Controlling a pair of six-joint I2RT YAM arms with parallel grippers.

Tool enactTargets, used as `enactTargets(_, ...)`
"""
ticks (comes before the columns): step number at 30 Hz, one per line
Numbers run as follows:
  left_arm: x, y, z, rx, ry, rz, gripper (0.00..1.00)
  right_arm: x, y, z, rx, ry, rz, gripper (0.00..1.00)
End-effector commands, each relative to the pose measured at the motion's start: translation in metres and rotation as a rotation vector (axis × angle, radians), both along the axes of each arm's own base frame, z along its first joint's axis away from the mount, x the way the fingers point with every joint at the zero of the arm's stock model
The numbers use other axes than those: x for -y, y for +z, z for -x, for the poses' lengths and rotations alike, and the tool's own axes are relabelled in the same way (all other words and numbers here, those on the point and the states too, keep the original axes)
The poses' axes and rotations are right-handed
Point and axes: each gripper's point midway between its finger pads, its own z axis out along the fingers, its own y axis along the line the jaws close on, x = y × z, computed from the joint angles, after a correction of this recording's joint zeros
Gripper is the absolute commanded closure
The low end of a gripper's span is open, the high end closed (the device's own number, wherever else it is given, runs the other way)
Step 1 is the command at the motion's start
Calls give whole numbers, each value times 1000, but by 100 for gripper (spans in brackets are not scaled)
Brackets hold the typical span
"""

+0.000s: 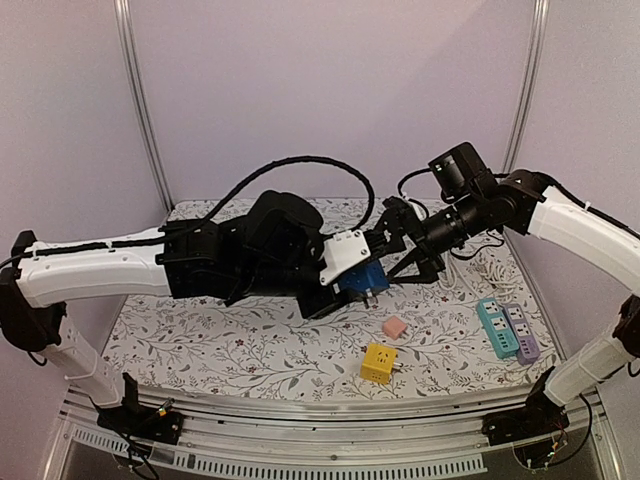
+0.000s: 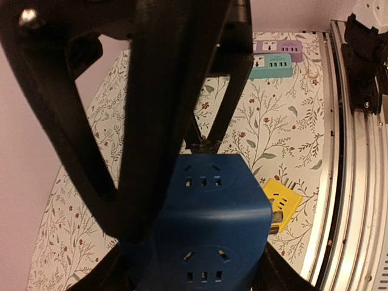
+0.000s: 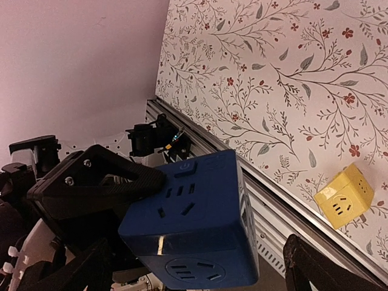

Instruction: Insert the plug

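Above the middle of the counter (image 1: 250, 340), the left jaws are partly closed on the blue cube adapter (image 1: 362, 280), holding it in the air. The right jaws gape wide and empty just beside it. I reckon a lopsided squeeze from them could twist the cube, or knock it loose, leaving its prongs skewed for the teal power strip (image 1: 492, 327).

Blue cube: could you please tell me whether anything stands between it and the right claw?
Nothing visible does. The blue cube sits directly in front of the open right claw; only the left claw touches it, gripping it.
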Motion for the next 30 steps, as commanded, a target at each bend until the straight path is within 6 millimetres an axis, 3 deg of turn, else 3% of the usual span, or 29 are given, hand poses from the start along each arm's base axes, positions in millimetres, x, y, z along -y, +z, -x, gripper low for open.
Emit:
enactTargets(1, 12, 18, 2, 61, -34, 20, 49, -3, -5, -2, -13, -22, 36, 3)
enactTargets(7, 16, 21, 1, 67, -39, 30, 47, -2, -10, -1, -14, -29, 58, 10)
enactTargets(17, 28, 7, 0, 45, -56, -26, 42, -7, -28, 9, -21, 0, 129, 18)
enactTargets(22, 30, 5, 1, 17, -49, -18, 42, -8, -37, 16, -21, 14, 146, 38)
enactTargets(30, 28, 6, 2, -6, -30, 4, 36, -4, -32, 14, 17, -7, 143, 77)
